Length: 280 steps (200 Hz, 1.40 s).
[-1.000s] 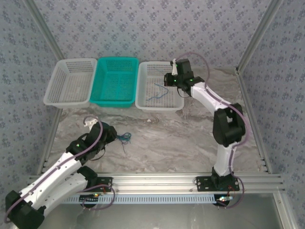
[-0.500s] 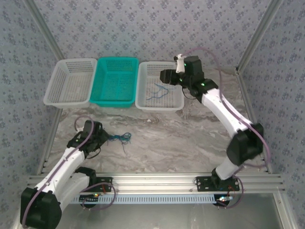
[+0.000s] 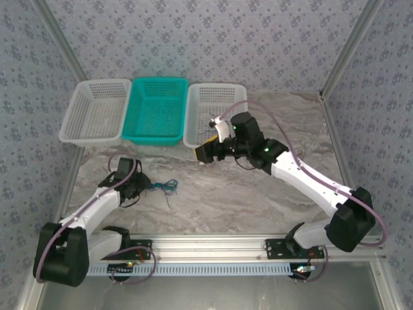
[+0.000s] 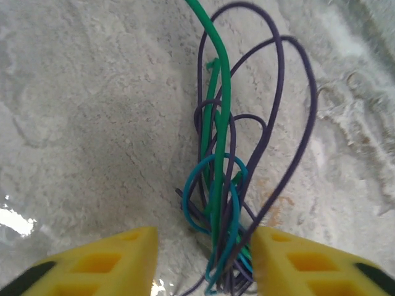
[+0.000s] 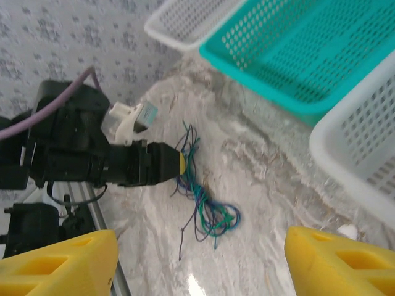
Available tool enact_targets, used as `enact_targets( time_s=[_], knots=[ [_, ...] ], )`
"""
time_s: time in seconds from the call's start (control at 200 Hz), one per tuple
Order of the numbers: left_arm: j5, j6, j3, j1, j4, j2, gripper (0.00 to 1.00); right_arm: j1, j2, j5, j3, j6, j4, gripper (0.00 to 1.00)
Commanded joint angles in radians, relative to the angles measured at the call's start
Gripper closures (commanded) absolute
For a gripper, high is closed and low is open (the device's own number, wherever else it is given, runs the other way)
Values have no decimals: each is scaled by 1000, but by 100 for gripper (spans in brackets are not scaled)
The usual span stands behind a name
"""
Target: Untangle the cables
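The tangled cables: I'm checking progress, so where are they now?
Top view: cables on the table, left side, one end between the jaws of the left gripper.

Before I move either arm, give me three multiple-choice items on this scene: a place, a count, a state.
1. Where does the cable tangle lie? A in the teal basket; B on the marble tabletop at the left end effector; C in the right white basket.
2. How many baskets line the far edge? A two; B three; C four.
3. Right end effector: A open, empty; B shut on a green cable; C gripping a basket rim.
Key: 1 B, it lies on marble between the left fingers; 2 B, left white basket, teal, right white; 3 A, yellow fingers wide apart, nothing between.
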State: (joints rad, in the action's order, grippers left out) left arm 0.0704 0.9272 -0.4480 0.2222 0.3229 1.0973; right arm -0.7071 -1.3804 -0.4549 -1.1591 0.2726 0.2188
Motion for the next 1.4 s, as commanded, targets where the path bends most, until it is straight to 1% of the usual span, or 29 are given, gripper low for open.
enact_targets(
  time_s=[0.0,0.135,0.2,0.26,0.365,0.455,0.53,0.59,0.65,0.75,0.795,0.874,0.969,0.999,1.039,1.159,1.214,1.284,1.354,1.394],
  knots=[
    [17,-9,4,-9,-54,40,71,-26,-29,-15,-9,3,42,27],
    [12,0,13,-9,-60,54,100,-48,-64,12,-19,0,43,27],
    [-13,-12,11,-10,-55,41,100,-50,-73,28,-20,3,38,28],
    [-64,-40,8,-11,-60,7,100,-50,-75,61,-16,15,27,28],
    [-125,-50,17,-11,-77,-104,100,-42,-75,129,-14,56,7,28],
    [-189,-51,35,-9,-137,-217,100,-29,-78,109,-5,88,-40,28],
    [-251,-47,42,-10,-204,-283,100,-27,-89,101,-5,106,-60,27],
    [-266,-37,38,-9,-220,-319,100,-29,-103,101,0,138,-72,28],
    [-267,-27,37,-9,-237,-349,100,-29,-127,105,5,224,-90,29],
    [-273,-4,47,-10,-297,-373,100,-51,-164,55,62,378,-227,32],
    [-282,8,48,-10,-322,-368,100,-67,-176,46,85,417,-280,33],
    [-301,34,43,-10,-353,-345,100,-99,-186,79,117,451,-326,33],
    [-321,61,40,-11,-383,-303,100,-104,-187,110,163,519,-389,34],
    [-329,68,40,-12,-393,-289,100,-100,-187,111,181,546,-421,36],
    [-337,78,40,-12,-406,-270,100,-93,-187,108,201,576,-462,41],
    [-351,106,42,-12,-444,-235,100,-79,-199,111,220,608,-484,62],
    [-350,113,41,-14,-451,-231,100,-79,-202,112,229,616,-494,69],
    [-347,111,37,-15,-448,-233,100,-80,-206,111,237,627,-511,73],
    [-343,108,34,-16,-440,-237,100,-80,-212,104,234,630,-512,79],
    [-340,108,34,-17,-437,-238,100,-81,-215,101,233,632,-515,80]
  ],
)
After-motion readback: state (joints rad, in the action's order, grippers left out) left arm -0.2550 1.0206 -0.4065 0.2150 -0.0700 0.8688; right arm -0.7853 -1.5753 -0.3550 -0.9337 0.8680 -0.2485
